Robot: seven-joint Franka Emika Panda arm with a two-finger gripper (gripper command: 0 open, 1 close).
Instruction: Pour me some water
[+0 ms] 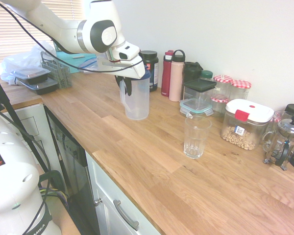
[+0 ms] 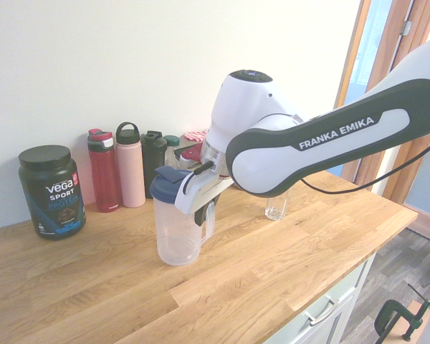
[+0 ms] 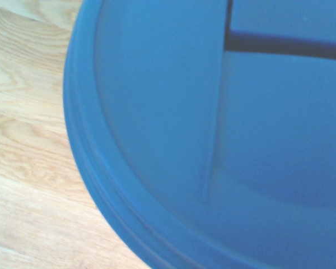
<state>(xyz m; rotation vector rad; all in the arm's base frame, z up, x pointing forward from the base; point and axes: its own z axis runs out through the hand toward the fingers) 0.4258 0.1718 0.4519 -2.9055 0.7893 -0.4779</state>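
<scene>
On the left of the first exterior view, stacked dark food containers (image 1: 35, 80) sat at the far end of the pale wooden worktop (image 1: 152, 161), beside a grey slatted rack (image 1: 57, 72). Next along, the white arm reached down over a clear plastic jug with a blue lid (image 1: 136, 100), which stood upright on the worktop. The tool (image 1: 127, 84) was at the jug's handle side, just below the lid, and its fingers were together, clamped on the jug's handle as far as the angle allowed one to judge. The wrist view was filled by the blurred blue lid (image 3: 213, 134) with wood grain beside it.

Behind the jug, against the white wall, stood a black tub with a black cap (image 1: 150, 69), then a dark red bottle (image 1: 166, 73) and a pink bottle with a black loop cap (image 1: 176, 76) touching side by side. Right of those were a clear square container with a black lid (image 1: 198, 94) and jars with red checked lids (image 1: 230, 85).

A clear empty drinking glass (image 1: 196, 136) stood upright in front of these, to the right of the jug and apart from it. Further right sat a clear canister with a white lid and red clasp (image 1: 245, 125), holding pale contents, and a glass coffee press (image 1: 284, 142) near the edge of the view.
</scene>
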